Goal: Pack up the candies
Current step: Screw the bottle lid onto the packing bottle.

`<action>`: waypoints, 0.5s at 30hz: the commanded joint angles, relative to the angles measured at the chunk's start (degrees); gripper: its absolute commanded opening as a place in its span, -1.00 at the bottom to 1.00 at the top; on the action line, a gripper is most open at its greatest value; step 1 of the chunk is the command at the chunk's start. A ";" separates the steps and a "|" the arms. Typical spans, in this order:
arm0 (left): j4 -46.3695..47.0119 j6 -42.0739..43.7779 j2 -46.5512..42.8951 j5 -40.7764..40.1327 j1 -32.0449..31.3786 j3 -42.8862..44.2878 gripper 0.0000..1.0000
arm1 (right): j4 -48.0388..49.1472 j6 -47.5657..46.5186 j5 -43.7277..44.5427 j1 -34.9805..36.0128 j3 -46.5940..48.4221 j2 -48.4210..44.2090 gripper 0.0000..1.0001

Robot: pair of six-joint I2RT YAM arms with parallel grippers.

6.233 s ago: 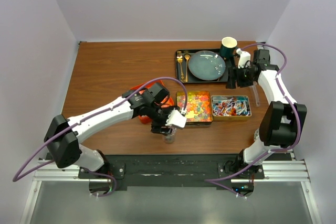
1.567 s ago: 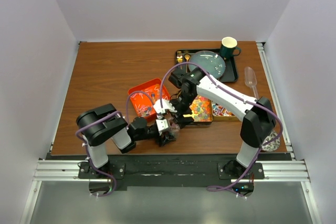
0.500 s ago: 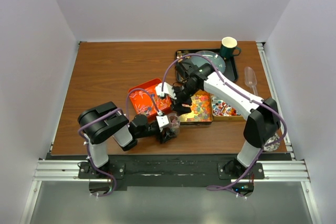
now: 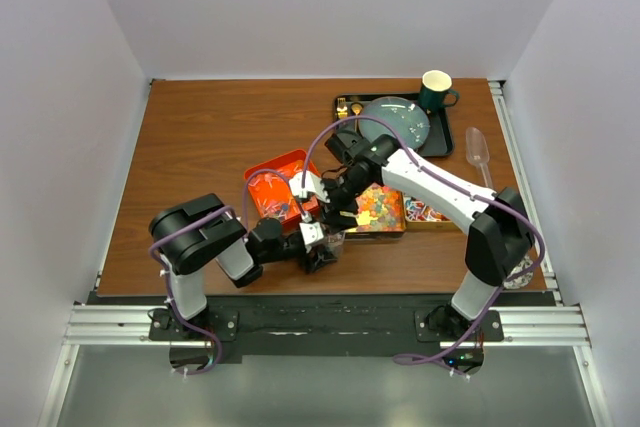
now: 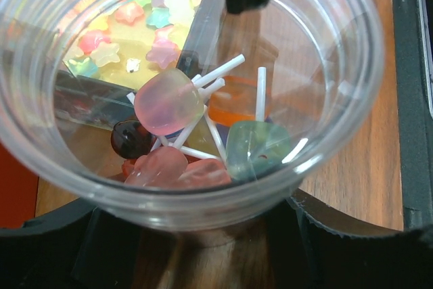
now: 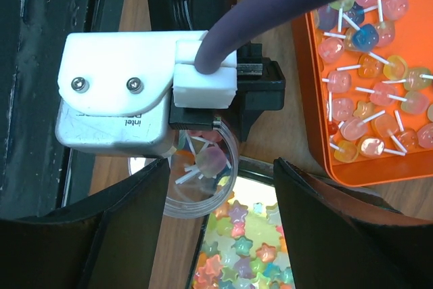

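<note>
My left gripper (image 4: 322,247) is shut on a clear plastic cup (image 4: 332,241) near the table's front edge. The cup (image 5: 203,99) holds several lollipops: pink, green, orange and dark red. My right gripper (image 4: 337,215) hangs just above the cup, open and empty. In the right wrist view its jaws (image 6: 220,167) stand wide apart over the cup (image 6: 199,181) and the gold tin of star gummies (image 6: 250,255). The orange tray of lollipops (image 6: 379,99) lies beside them. My left gripper's black fingers (image 5: 352,235) press the cup's lower wall.
The orange tray (image 4: 268,169) sits left of the gold tin (image 4: 385,212). A tin of wrapped candies (image 4: 428,213) lies right of that. At the back a black tray (image 4: 442,139) carries a plate, gold cutlery and a green mug (image 4: 435,90). A clear scoop (image 4: 477,150) lies at far right.
My right gripper has moved a long way left and toward me from beside the black tray and now hangs closer over the cup. My left gripper has kept the cup in the same place.
</note>
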 commanded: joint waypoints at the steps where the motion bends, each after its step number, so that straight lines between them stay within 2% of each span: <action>1: -2.12 0.89 1.50 -2.21 0.00 1.48 -1.00 | -0.70 0.42 3.59 -0.22 -0.46 -1.93 0.32; 4: -2.74 1.33 1.41 -2.30 0.00 1.66 -1.00 | -3.06 0.51 2.19 -2.94 3.30 -2.37 0.33; 9: -4.06 1.68 2.11 -2.47 -0.17 2.36 -1.00 | -12.99 -7.57 0.25 -4.00 9.39 0.18 0.36; 15: -4.15 1.68 2.11 -2.38 -0.17 2.45 -1.00 | -13.09 -9.42 -0.10 -2.95 9.92 2.46 0.38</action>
